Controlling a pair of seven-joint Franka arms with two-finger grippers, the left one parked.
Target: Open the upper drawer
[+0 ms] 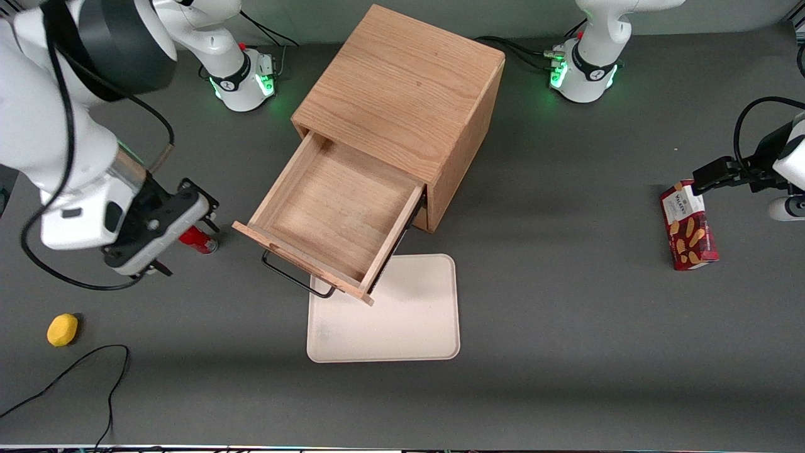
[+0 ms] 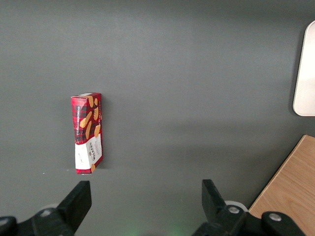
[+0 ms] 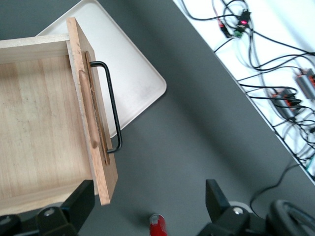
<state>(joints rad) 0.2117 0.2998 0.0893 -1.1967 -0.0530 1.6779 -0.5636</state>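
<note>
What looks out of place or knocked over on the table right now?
The red can lies on its side beside the gripper, whose fingers are open. The upper drawer hangs out over the cream tray. Nothing spilled.

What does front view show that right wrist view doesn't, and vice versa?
Front view only: the whole cabinet, a yellow object toward the working arm's end of the table, a red cookie box toward the parked arm's end, and the claw seen from outside, hanging open beside the drawer, clear of the handle.

Right wrist only: loose cables on a white surface off the table's edge.

Both: the upper drawer pulled out and empty, its black handle, the white tray, and a small red item near the claw.
</note>
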